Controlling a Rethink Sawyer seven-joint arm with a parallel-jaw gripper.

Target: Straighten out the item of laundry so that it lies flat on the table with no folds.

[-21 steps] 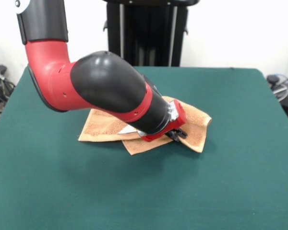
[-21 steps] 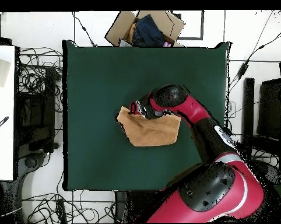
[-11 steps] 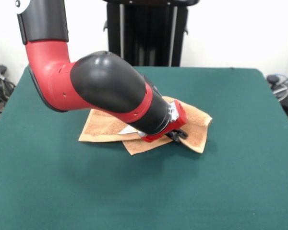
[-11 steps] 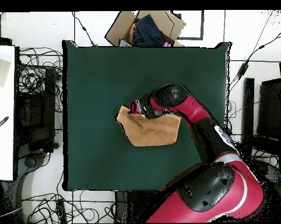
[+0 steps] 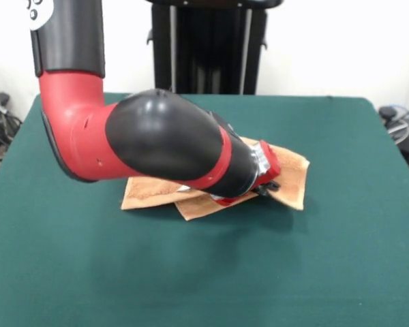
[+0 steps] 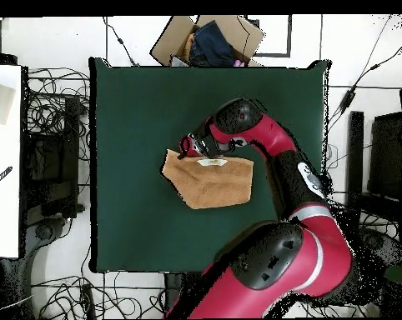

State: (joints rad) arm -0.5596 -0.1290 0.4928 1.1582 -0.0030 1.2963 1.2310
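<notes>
While the red and black arm reaches low across the table, its hand holds the towel up, near the towel's right-hand corner in the front view. The hand is clenched on the cloth.

Seen from the front, the towel lies around the middle of the table, partly under the arm. It is not flat: 1 layer shows as a strip left of the arm, and a second flap juts out toward the table's near edge below the wrist. Seen from overhead, the towel is a rough four-sided shape with 1 corner pointing toward the table's bottom edge, and a small white label sits on it close to the hand.

Beyond the table's top edge in the overhead view stands an open cardboard box, with dark cloth bundled inside it. Cables trail over the floor left of the table.
</notes>
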